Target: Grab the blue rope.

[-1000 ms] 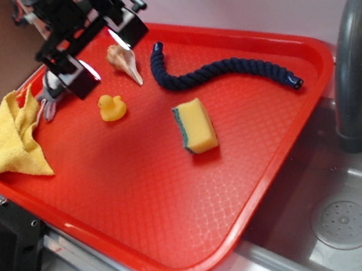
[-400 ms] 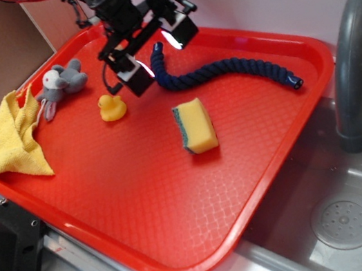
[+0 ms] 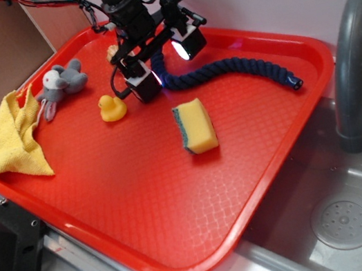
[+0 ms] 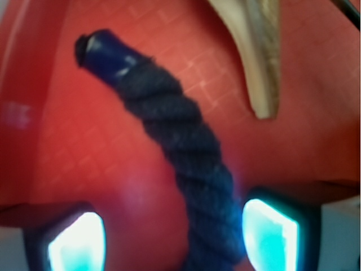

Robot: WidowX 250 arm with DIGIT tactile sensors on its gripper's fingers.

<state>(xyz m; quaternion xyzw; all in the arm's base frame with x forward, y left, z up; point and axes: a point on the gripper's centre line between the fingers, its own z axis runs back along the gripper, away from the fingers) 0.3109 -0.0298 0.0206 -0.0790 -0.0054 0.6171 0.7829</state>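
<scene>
Straddling the thick navy twisted rope (image 4: 192, 169) at the red plastic tray's (image 3: 269, 155) twelve o'clock, black gripper (image 3: 165, 61), fingers spread.

Black arm (image 3: 125, 8), red-green cables; tool (image 3: 164, 60) black, glowing white pads (image 4: 269, 234).

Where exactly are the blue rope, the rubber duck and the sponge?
blue rope (image 3: 239, 65): exterior view, middle of its length.
rubber duck (image 3: 112, 108): exterior view, on its body.
sponge (image 3: 197, 126): exterior view, on its yellow top face.
</scene>
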